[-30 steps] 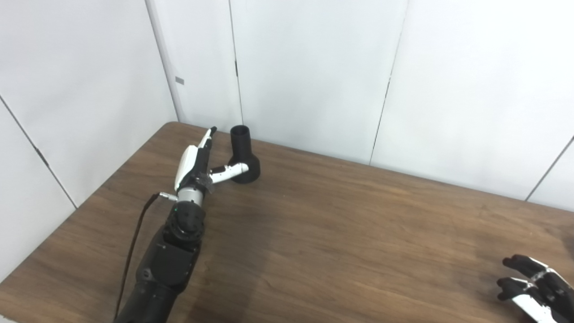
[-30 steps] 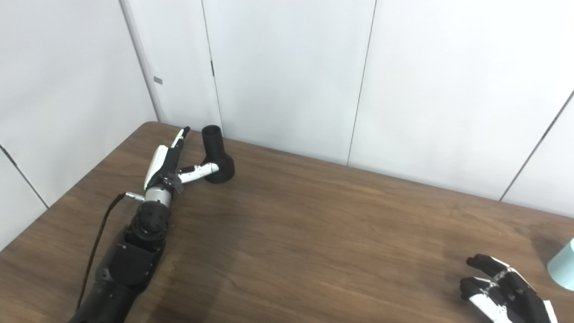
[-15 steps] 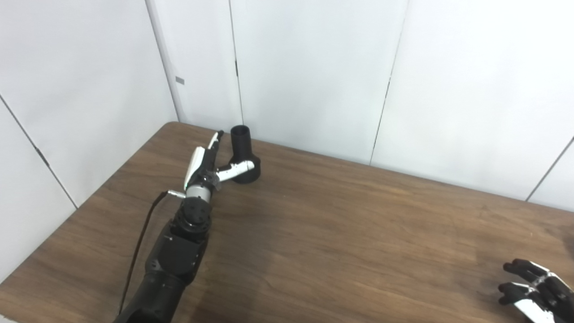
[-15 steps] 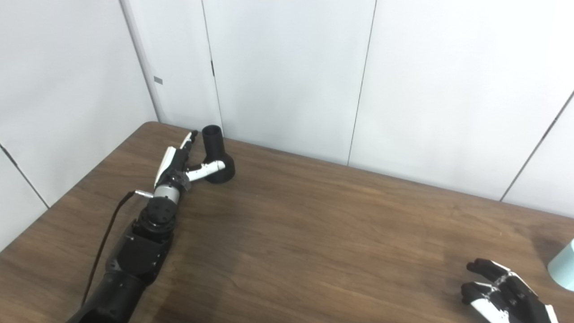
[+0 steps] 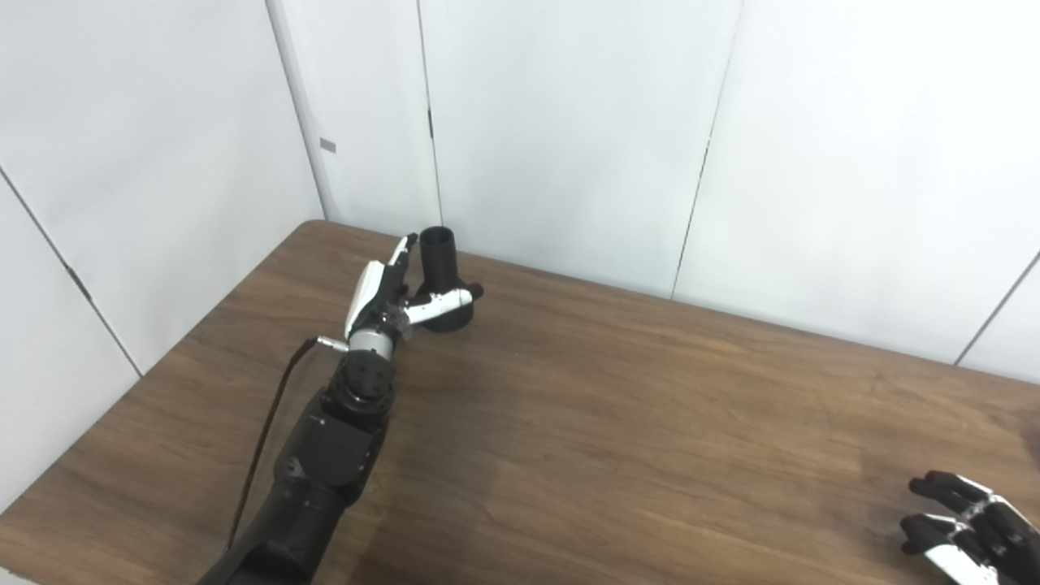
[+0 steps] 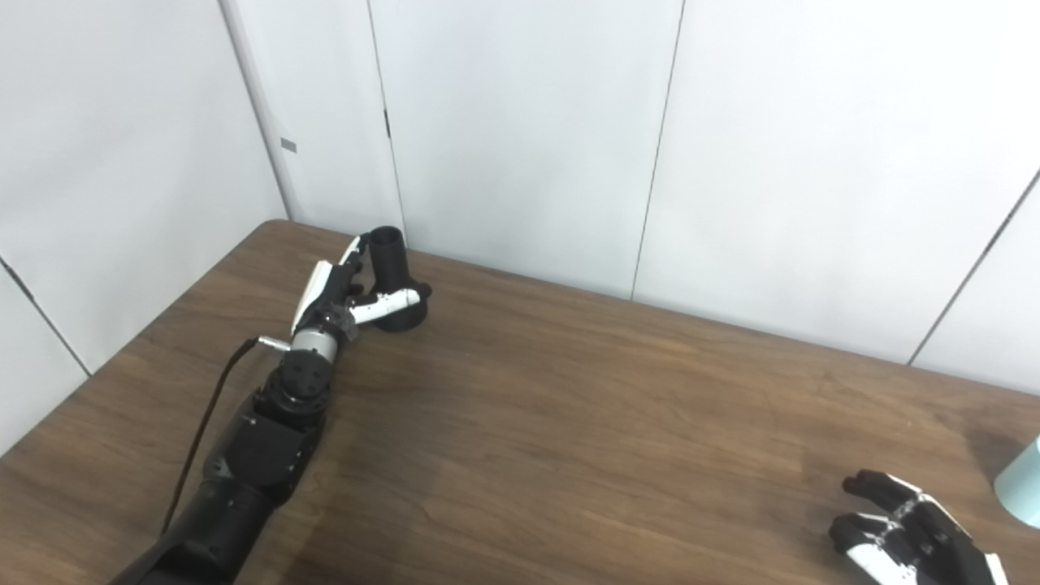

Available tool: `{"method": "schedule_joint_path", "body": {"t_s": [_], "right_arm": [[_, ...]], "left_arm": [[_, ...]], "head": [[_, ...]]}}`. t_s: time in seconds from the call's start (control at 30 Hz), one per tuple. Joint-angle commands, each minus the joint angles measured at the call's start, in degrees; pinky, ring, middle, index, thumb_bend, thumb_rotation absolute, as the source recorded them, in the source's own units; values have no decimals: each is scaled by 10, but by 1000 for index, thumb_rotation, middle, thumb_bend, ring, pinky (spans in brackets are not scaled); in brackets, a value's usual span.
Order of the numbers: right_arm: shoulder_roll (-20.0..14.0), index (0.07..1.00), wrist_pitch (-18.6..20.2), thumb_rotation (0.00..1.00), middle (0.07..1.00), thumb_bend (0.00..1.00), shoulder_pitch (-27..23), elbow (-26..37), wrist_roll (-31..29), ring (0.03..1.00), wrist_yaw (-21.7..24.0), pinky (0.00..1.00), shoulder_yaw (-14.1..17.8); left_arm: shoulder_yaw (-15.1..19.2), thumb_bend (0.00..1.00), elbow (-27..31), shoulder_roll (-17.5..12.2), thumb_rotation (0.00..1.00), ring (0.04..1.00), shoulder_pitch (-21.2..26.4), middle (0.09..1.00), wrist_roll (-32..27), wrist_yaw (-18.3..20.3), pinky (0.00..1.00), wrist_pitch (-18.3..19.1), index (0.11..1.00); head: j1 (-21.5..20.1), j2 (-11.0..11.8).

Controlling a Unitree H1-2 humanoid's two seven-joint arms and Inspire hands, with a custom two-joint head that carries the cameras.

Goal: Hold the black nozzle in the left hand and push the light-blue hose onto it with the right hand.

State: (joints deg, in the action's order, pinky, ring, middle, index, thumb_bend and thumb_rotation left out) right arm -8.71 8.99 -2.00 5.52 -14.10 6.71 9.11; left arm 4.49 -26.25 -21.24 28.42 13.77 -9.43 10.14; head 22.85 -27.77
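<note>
Reaching farther than before, left robot hand (image 5: 382, 286) spread around black nozzle (image 5: 439, 278), right robot hand (image 6: 910, 543) spread, unmoved

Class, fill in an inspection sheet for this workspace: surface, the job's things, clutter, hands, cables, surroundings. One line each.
Surface: dark wooden table, bare grain over most of it.
Job's things: black nozzle stands upright near the far left corner; light-blue hose shows only as a sliver at the right edge of the right eye view.
Clutter: nothing seen.
Hands: left hand open, fingers and thumb either side of the nozzle, not closed on it; right hand open near the bottom right, holding nothing.
Cables: black cable runs along the left forearm.
Surroundings: white wall panels behind the table.
</note>
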Motion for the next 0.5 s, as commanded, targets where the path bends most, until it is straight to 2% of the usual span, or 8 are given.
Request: {"method": "schedule_joint_path", "body": {"t_s": [0.0, 0.1, 0.17, 0.23, 0.3, 0.33, 0.4, 0.47], "right_arm": [[-2, 612, -2, 185, 655, 899, -3, 21, -3, 486, -1, 366, 1], [-1, 613, -1, 183, 654, 882, 0, 28, 0, 478, -3, 368, 0], [1, 611, 4, 184, 649, 872, 2, 34, 1, 477, -7, 369, -1], [2, 614, 11, 163, 652, 845, 3, 40, -2, 474, -8, 369, 0], [1, 615, 11, 150, 653, 828, 4, 43, -2, 475, -7, 370, 0], [1, 618, 11, 147, 655, 814, 4, 44, -2, 478, -6, 371, 0], [1, 622, 14, 143, 658, 801, 4, 45, 0, 475, -7, 372, 0], [2, 620, 21, 141, 654, 802, 4, 48, -3, 491, -9, 375, 2]], "left_arm": [[-14, 994, -5, -11, 412, 934, 24, 976, 20, -8, 825, -15, 977], [-24, 959, -21, -13, 393, 901, 25, 943, 34, -22, 797, -31, 949], [-19, 896, -33, -9, 296, 820, 27, 884, 34, -39, 692, -49, 874], [-14, 827, -49, -2, 119, 675, 30, 713, 37, -71, 574, -73, 744], [-21, 584, -63, 0, 24, 509, 33, 501, 57, -102, 430, -78, 570], [-26, 552, -69, -1, 12, 440, 35, 461, 66, -112, 366, -78, 542], [-34, 526, -82, -1, 2, 384, 35, 433, 77, -124, 313, -83, 515], [-41, 521, -92, -1, 0, 385, 35, 426, 81, -130, 315, -89, 510]], "head": [[0, 0], [-1, -2], [-2, -4], [-3, -5], [-3, -6], [-3, -7], [-3, -8], [-3, -9]]}}
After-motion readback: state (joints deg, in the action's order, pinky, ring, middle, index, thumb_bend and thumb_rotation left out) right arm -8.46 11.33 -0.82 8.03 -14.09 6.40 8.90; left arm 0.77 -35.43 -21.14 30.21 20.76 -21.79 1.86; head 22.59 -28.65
